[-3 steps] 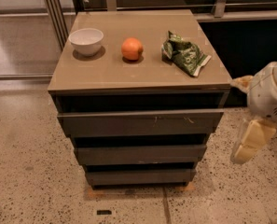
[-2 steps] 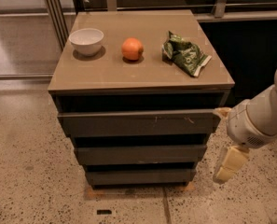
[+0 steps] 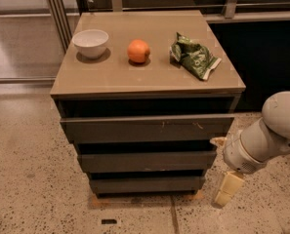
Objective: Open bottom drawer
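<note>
The bottom drawer [image 3: 147, 183] is the lowest, narrowest dark grey-brown front of the cabinet [image 3: 76, 84], just above the floor, and looks pushed in. My gripper [image 3: 217, 172] is at the cabinet's right side, level with the middle and bottom drawers. It is open: one cream finger [image 3: 217, 141] points toward the middle drawer's right end, and the other [image 3: 227, 189] hangs down beside the bottom drawer's right end. It holds nothing and is not touching the bottom drawer.
On the cabinet top are a white bowl [image 3: 91, 43], an orange [image 3: 138, 51] and a green snack bag [image 3: 194, 56]. The widest top drawer [image 3: 147, 128] juts out a little. Speckled floor lies in front, a dark wall to the right and a metal frame to the left.
My arm has swung left and down from the right edge. The gripper now sits lower and closer to the cabinet's right side. The drawers have not moved.
</note>
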### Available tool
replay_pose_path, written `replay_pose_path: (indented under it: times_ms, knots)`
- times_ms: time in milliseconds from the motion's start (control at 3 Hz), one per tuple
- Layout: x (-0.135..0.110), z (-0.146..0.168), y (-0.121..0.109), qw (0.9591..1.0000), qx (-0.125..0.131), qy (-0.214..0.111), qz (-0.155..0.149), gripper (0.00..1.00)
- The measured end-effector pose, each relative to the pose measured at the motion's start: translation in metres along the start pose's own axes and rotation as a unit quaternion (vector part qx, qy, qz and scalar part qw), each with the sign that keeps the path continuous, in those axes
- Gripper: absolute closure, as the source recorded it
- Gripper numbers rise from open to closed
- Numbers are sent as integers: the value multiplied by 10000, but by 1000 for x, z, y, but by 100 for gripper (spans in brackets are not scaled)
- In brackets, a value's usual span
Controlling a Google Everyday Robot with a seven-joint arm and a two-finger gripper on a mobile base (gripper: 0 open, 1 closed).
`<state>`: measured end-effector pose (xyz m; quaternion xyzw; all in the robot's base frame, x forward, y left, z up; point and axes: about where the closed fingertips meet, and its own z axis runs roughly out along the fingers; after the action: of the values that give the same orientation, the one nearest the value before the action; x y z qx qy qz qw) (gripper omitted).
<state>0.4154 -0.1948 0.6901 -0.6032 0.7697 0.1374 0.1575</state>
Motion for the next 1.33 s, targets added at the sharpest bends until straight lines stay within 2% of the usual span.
replay_pose_path:
  times_ms: [333,667,1000,1333]
  knots:
    - [23,34,-2,9998,65,126,-133,0]
    - [53,112,-10,9992,1,162,-375,0]
    - [75,190,-21,9987,-209,80,-454,0]
    - [96,264,-24,9978,-566,0,-348,0]
